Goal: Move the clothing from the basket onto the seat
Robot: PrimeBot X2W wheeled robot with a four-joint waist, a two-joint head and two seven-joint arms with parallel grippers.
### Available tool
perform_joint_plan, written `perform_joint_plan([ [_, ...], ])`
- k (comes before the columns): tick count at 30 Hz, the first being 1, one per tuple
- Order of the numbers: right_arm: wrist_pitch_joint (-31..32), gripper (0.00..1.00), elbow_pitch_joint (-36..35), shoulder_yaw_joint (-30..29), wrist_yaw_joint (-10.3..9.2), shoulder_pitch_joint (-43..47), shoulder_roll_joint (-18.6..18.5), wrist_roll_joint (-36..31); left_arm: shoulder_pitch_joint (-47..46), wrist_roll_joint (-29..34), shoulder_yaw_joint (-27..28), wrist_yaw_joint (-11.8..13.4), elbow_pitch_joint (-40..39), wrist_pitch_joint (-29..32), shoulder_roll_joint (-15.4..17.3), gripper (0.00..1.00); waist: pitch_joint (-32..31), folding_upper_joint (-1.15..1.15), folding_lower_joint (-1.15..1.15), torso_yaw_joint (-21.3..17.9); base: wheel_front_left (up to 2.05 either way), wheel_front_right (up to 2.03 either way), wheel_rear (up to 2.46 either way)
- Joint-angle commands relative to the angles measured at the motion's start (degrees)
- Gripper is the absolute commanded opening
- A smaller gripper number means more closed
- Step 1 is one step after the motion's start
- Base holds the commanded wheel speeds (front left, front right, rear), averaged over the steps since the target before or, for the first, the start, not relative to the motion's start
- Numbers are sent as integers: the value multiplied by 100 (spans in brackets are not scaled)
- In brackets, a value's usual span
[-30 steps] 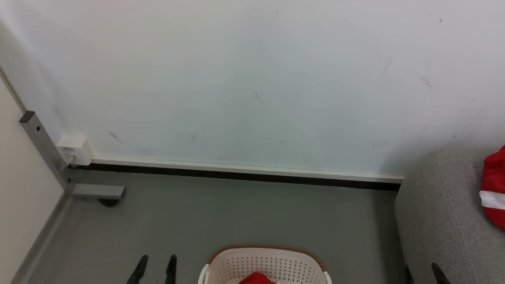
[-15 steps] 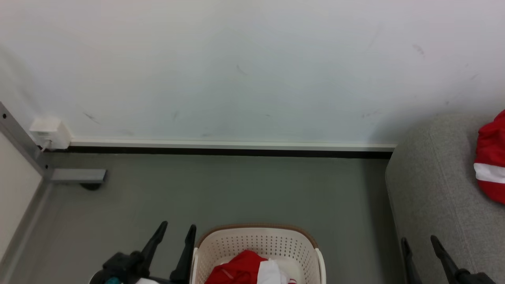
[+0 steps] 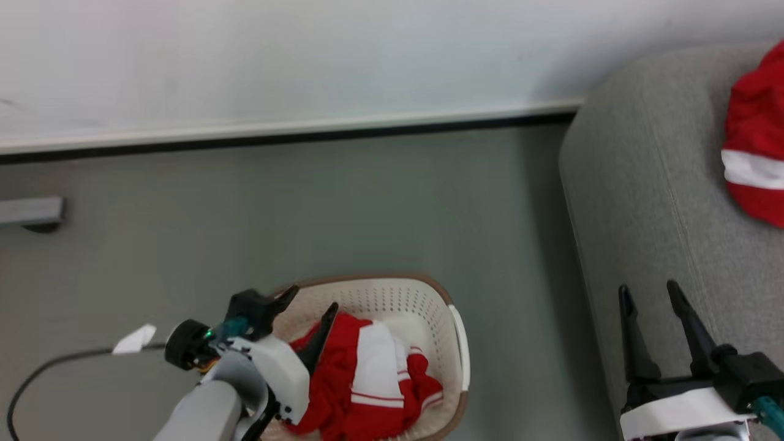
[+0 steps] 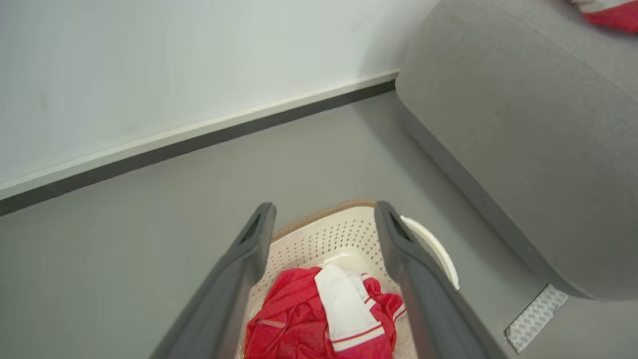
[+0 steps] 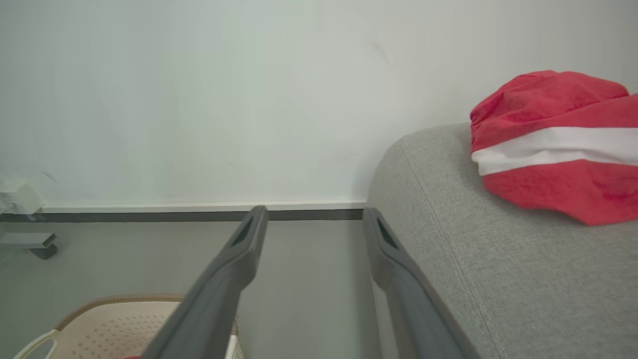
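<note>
Down in the basket [image 3: 398, 293], red clothing [image 3: 343, 380] with white panels and thin white stripes, bunched in a heap toward the near-left part. Basket on the grey floor [image 3: 367, 202], near the seat [image 3: 643, 184] and not touching it.

Over the basket's left rim, left jaws spread open, gripping nothing. One dark finger [image 3: 321, 334] across the edge of the red heap in head view; whether touching, impossible to tell. Along the left wrist view, both fingers well apart, framing the clothing and the perforated far wall.

By the seat's rounded end, right jaws open too and empty, well apart from the basket, fingers [image 3: 632, 331] pointing up the head view.

Up on the seat, a second red garment [image 3: 756, 141] with a white band, cut off by the frame edge.

Behind it all, pale wall [image 3: 306, 55] with white-and-black skirting [image 3: 275, 131]. At lower left on the left arm's black cable, a white tag [image 3: 136, 338]; farther left, a grey metal foot [image 3: 30, 211] at the picture's edge.
</note>
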Motion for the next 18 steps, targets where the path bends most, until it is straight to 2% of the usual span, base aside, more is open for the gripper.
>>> perform_joint_plan([
  [1,-18,100,-52,17,-18,-136,-4,86,-188,-79,-171,10,205,224,75,100,550,0,-1,-394,0,0,0],
  [4,-19,100,-137,13,-17,-287,-3,159,-602,-230,-520,11,623,848,124,100,873,0,-1,-507,0,0,0],
  [7,-19,100,-207,10,-17,-420,-2,216,-1015,-308,-736,11,968,1222,151,100,1204,0,-1,-561,0,0,0],
  [18,-18,100,-608,4,-17,-976,-3,295,-2228,-351,-1100,10,2154,1504,76,100,2459,0,-1,-719,0,0,0],
])
